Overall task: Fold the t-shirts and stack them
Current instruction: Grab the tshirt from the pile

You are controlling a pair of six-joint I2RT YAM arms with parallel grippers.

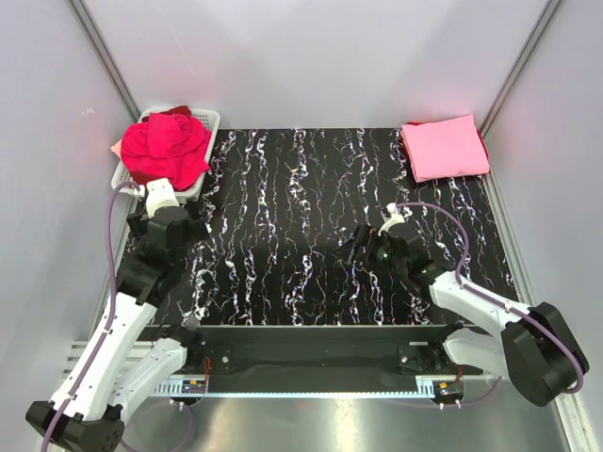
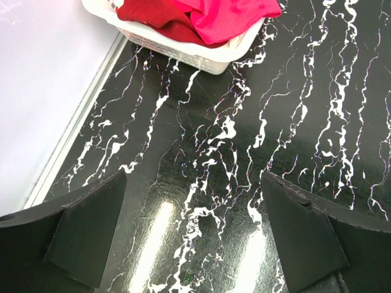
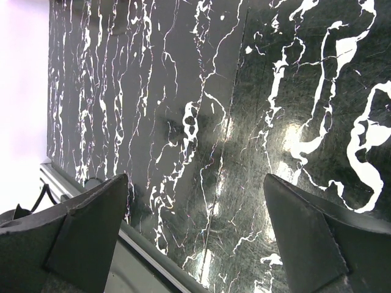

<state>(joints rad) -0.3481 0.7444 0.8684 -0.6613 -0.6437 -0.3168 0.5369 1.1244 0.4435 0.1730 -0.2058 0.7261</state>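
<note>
Crumpled t-shirts fill a white slotted basket point(image 1: 209, 121) at the back left: a bright crimson-red one point(image 1: 165, 146) on top, a dark maroon bit point(image 1: 175, 111) behind it and a peach edge point(image 1: 116, 148) at the left. A folded light pink t-shirt point(image 1: 445, 148) lies flat at the back right. My left gripper point(image 1: 174, 228) hovers just in front of the basket, open and empty. In the left wrist view the left gripper point(image 2: 194, 183) faces the basket point(image 2: 208, 58) and the crimson shirt point(image 2: 235, 15). My right gripper point(image 1: 356, 243) sits over the mat's middle right, and the right wrist view shows the right gripper point(image 3: 197, 183) open and empty.
A black mat with white marbling point(image 1: 301, 188) covers the table. Its near edge and a metal rail point(image 3: 110, 244) show in the right wrist view. Grey walls close in the left, back and right sides.
</note>
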